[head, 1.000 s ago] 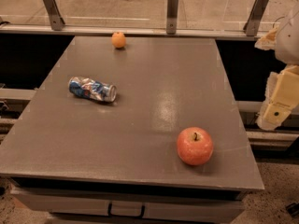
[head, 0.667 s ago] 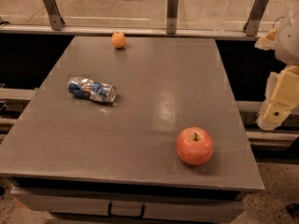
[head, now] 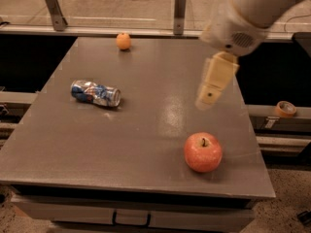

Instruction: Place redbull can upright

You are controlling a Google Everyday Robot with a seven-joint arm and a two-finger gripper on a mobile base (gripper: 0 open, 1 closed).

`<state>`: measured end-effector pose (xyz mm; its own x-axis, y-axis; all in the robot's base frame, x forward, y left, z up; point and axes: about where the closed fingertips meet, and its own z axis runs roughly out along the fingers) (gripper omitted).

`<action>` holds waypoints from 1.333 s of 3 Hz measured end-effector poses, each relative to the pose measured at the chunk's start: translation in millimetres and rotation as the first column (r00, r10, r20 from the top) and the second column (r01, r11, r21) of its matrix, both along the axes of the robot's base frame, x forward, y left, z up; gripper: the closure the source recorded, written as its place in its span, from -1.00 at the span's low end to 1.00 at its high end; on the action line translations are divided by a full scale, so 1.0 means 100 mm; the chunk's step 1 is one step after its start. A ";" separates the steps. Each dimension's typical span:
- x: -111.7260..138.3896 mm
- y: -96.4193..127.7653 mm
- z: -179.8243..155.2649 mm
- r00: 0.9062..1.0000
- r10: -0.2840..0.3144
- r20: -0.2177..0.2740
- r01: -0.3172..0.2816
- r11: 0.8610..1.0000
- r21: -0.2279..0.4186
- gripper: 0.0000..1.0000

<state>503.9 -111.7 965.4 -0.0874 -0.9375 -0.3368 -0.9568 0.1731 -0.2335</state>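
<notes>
Pincer (head: 206, 99) newly over table (head: 141, 154), near apple (head: 203, 152)

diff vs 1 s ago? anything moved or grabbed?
The gripper swung in from beyond the right edge and now hangs over the right side of the table, behind the apple. Nothing was taken hold of. The redbull can lies on its side at the left, unmoved; the apple and the orange are where they were.

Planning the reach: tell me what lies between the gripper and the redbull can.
Camera view: only bare table between the gripper, over the right side, and the redbull can lying left.
</notes>
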 end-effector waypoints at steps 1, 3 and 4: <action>0.28 1.12 0.09 0.993 0.121 0.010 -0.121 0.988 0.096 -1.00; 0.36 1.46 0.04 0.990 0.138 -0.004 -0.136 0.980 0.142 -1.00; 0.47 1.98 -0.08 0.988 0.155 -0.026 -0.149 0.975 0.163 -1.00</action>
<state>550.8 86.7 957.1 0.0364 -0.8752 -0.4824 -0.9825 0.0570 -0.1774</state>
